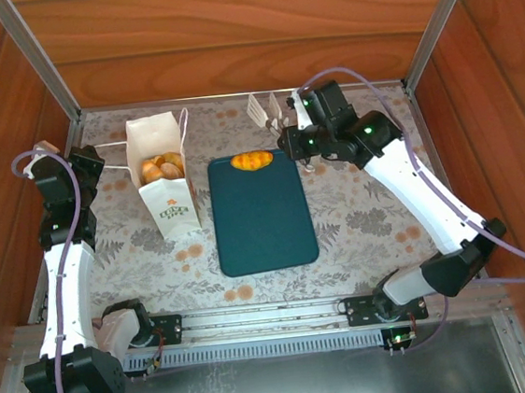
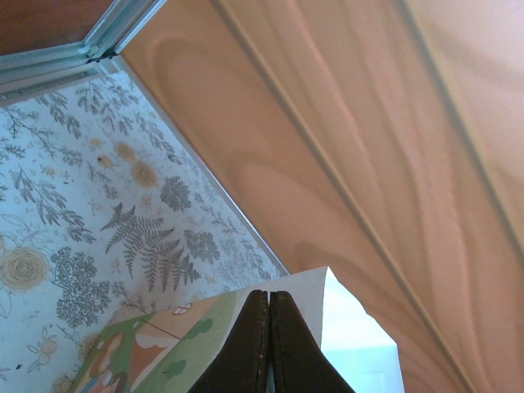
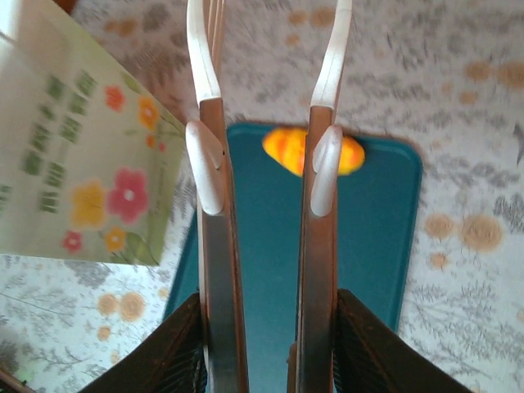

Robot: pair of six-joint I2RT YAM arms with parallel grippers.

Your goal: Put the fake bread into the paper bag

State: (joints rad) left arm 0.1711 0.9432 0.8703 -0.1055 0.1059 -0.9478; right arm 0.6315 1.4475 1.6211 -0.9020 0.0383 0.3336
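The white paper bag [image 1: 165, 195] stands left of the tray with its mouth open, and several golden-brown fake bread pieces [image 1: 161, 167] lie inside it. My left gripper [image 1: 88, 149] is shut on the bag's white string handle; in the left wrist view its dark fingers [image 2: 269, 327] show in front of the white paper rim [image 2: 352, 327]. One striped fake bread [image 1: 251, 161] lies at the far end of the teal tray [image 1: 264, 224]. My right gripper [image 1: 270, 111] hovers beyond it, holding white-tipped tongs between its black fingers. The bread [image 3: 286, 150] shows through the gap.
Wooden walls and metal rails enclose the floral-covered table [image 1: 368, 214]. The bag's flower-printed side [image 3: 82, 164] is close to the left arm of the right gripper's tongs. The tray's near part is bare.
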